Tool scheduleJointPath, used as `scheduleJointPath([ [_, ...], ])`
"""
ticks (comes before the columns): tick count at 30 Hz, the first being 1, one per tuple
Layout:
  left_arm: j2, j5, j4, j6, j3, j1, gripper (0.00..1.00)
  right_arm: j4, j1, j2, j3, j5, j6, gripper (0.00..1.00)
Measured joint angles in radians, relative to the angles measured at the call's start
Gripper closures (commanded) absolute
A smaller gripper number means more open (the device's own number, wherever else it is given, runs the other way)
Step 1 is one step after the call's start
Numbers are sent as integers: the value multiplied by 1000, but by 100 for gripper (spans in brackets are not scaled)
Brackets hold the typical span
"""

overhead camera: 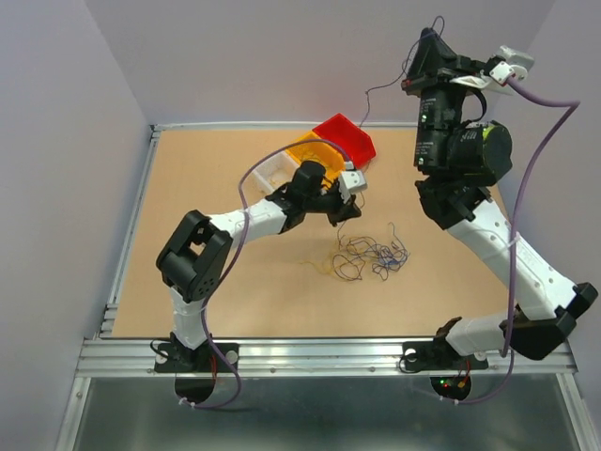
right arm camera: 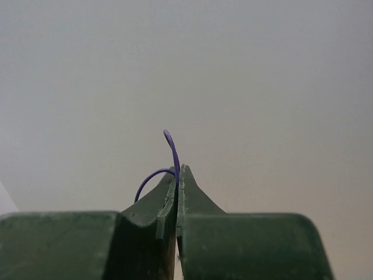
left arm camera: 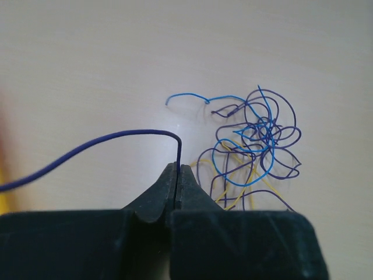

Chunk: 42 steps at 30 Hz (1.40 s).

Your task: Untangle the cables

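A tangle of thin cables (overhead camera: 371,256) in purple, blue and yellow lies on the tan table, right of centre. It also shows in the left wrist view (left arm camera: 256,146), just beyond the fingers. My left gripper (overhead camera: 340,214) (left arm camera: 176,166) hangs low, just up and left of the tangle, shut on one dark purple cable (left arm camera: 116,137) that arcs off to the left. My right gripper (overhead camera: 429,36) (right arm camera: 178,172) is raised high at the back right, shut on a thin purple cable (right arm camera: 173,149). That cable (overhead camera: 368,94) hangs down toward the bins. I cannot tell whether both grippers hold the same cable.
A red bin (overhead camera: 346,138), an orange bin (overhead camera: 315,150) and a white bin (overhead camera: 272,171) stand together at the back centre, just behind my left wrist. A metal rail (overhead camera: 131,216) edges the table. Grey walls enclose the left, back and right.
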Motion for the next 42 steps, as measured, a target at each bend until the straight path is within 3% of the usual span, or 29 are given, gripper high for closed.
scheduleJointPath([
  [4,-79,63,-21,-40,11,76,100,-121,0,-142,-159,19,39,99],
  [12,-231,175,-90,-53,39,119,100,-263,0,-499,-736,-24,244,99],
  [19,-309,237,-99,-64,34,186,100,-302,-2,-375,-893,-242,325,99],
  [29,-313,283,-80,-119,-2,198,100,-216,-2,-227,-941,-554,350,99],
  [41,-416,296,116,-196,-170,209,100,-15,-5,-205,-1050,-687,404,86],
  [42,-417,299,135,-204,-177,209,100,1,-5,-205,-1053,-695,409,81],
])
